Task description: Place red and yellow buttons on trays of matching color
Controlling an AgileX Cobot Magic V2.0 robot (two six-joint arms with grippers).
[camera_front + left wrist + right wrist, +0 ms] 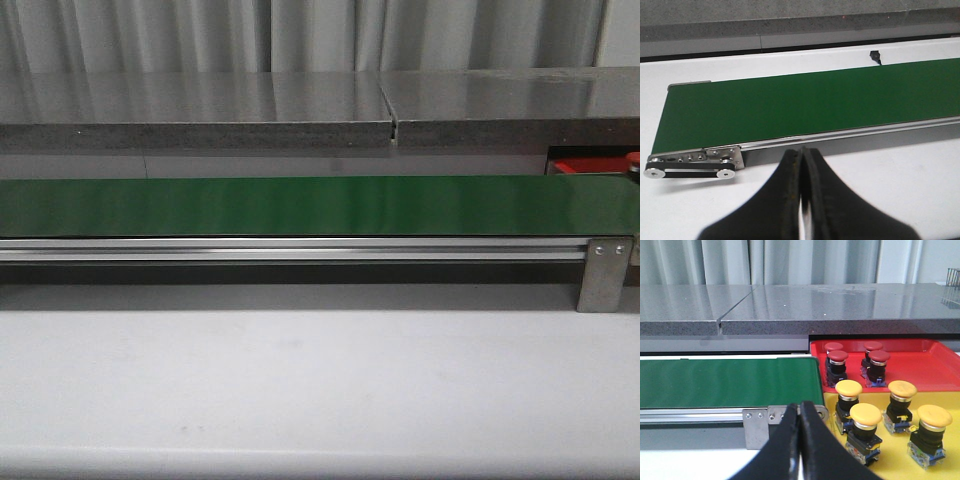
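While both the left gripper (801,165) and the right gripper (800,415) are clenched on nothing, four red buttons (837,357) stand on the red tray (935,367) beyond the green conveyor belt's (725,382) end, and four yellow buttons (865,413) stand on the yellow tray (895,460) just beside that end, above the white desk (320,380).
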